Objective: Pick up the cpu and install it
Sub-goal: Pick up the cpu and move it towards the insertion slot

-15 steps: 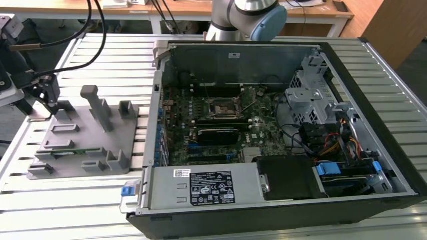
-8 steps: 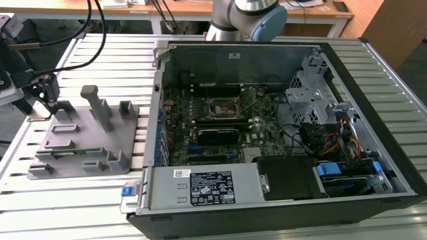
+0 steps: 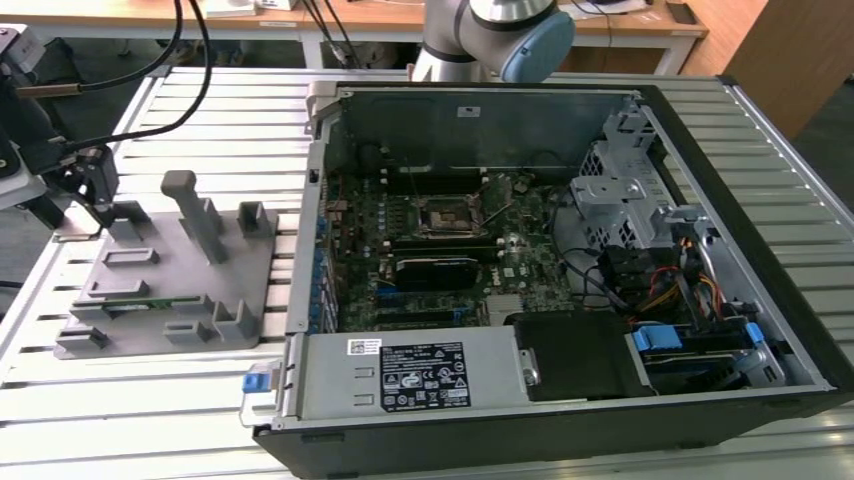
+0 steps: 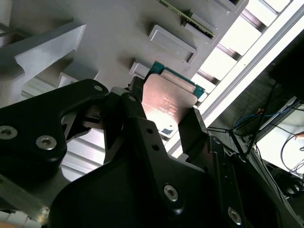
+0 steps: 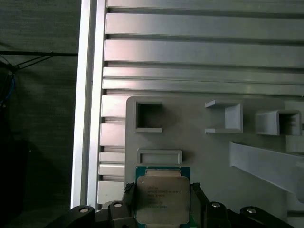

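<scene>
Progress: the pick looks in hand, the install is not done. I read the black two-finger gripper (image 5: 162, 192) as clamped on the small flat square cpu (image 5: 161, 202), one finger against each of two opposite edges. In the first wrist view the chip shows its shiny silver metal top and thin green rim. In the second wrist view the cpu (image 4: 168, 102) shows its tan-gold underside, so I judge it is held on edge. I cannot tell whether it has cleared the flat grey plastic fixture plate (image 5: 213, 156). In the exterior view the gripper (image 3: 83, 210) sits at the far left corner of that plate (image 3: 160, 260), on the slatted aluminium table (image 3: 200, 90), well apart from the open black computer case (image 3: 534, 440) to its right. The case holds a green motherboard (image 3: 534, 250), and the black square socket frame (image 3: 447, 215) near the board's middle has no chip in it that I can make out, so the carry and seating are left. On the plate, the square pocket (image 5: 148, 116) and the low rectangular frame (image 5: 159, 156) just beside the chip hold nothing I can see. A thin green strip-shaped module (image 3: 134, 300) sits in a slot at the plate's near side.
</scene>
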